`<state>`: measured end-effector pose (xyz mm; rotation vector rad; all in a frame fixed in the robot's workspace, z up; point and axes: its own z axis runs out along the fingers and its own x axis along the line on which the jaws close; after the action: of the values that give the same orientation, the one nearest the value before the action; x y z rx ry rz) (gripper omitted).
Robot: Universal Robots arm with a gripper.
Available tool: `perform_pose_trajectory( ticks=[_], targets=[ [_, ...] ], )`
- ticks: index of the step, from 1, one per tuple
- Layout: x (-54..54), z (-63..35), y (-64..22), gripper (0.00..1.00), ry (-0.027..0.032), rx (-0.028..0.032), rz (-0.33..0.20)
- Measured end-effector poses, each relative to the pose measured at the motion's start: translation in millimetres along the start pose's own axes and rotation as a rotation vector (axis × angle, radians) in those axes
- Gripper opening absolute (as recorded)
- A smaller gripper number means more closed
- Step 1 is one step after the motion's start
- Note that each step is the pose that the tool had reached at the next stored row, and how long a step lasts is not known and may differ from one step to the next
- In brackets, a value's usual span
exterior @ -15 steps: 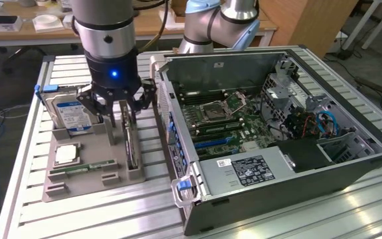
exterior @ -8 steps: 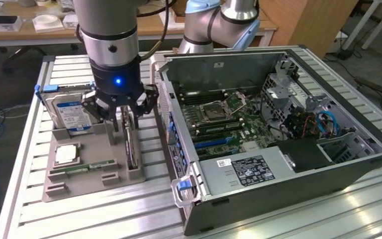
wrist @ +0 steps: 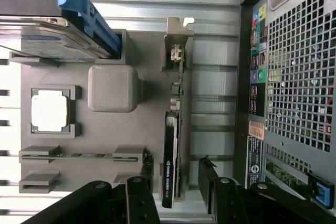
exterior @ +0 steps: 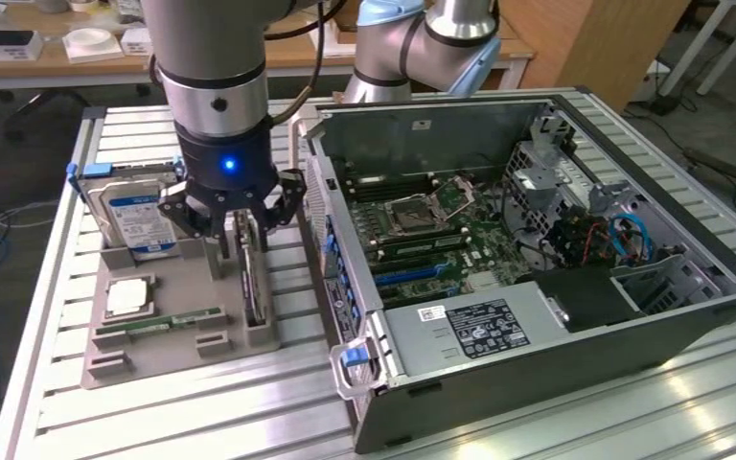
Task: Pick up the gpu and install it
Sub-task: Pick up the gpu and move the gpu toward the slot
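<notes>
The gpu [exterior: 256, 278], a thin dark card with a metal bracket at one end, stands on edge in a slot of the grey holder tray [exterior: 176, 356]. My gripper [exterior: 238, 230] hangs straight over it, open, its black fingers straddling the card's upper edge. In the wrist view the gpu [wrist: 172, 150] runs lengthwise between the two fingertips [wrist: 209, 174] of my gripper [wrist: 177, 177], with a gap on each side. Nothing is held.
The tray [wrist: 152, 103] also holds a silver hard drive [exterior: 138, 216] with a blue-white label, a square processor [exterior: 127, 297] and a green memory stick [exterior: 164, 321]. The open computer case [exterior: 535, 249] lies at the exterior view's right, motherboard [exterior: 432, 240] exposed. A slatted metal table [exterior: 215, 422] is beneath.
</notes>
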<state>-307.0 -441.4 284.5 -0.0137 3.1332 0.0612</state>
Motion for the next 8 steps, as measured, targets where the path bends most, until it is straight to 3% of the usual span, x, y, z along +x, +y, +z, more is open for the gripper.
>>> perform_pose_trajectory(
  ticks=[8],
  targets=[
    [4.0, 0.0, -0.2, 0.47, -0.0006, 0.0, 0.001]
  ],
)
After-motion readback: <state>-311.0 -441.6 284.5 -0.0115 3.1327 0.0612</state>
